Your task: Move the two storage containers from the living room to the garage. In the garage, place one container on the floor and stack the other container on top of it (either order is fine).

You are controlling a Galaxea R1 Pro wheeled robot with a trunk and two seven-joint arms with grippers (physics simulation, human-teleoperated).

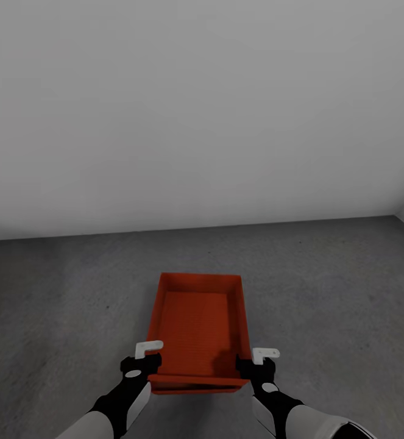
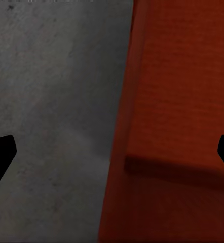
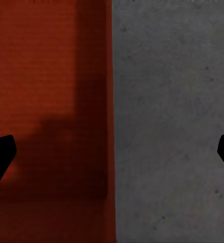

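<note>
Two stacked bins, on the grey floor [image 1: 323,286] near the wall [image 1: 202,110]; left gripper [image 1: 142,360] and right gripper [image 1: 259,363] spread wide astride the upper one's side walls, grasping nothing; risk: a rising finger could catch a rim and tip it.

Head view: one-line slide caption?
Both grippers, left and right, straddle the upper of two stacked orange-red containers on the grey garage floor.

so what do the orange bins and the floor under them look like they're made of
Storage containers: probably moulded plastic, matte; uniform orange-red colour, thin plain walls, fine ribbed lines across the upper one's base, no gloss. Floor: looks like bare concrete, matte; mottled dark grey with small specks and no seams. Both are simulator renders, so this is a guess.
</note>
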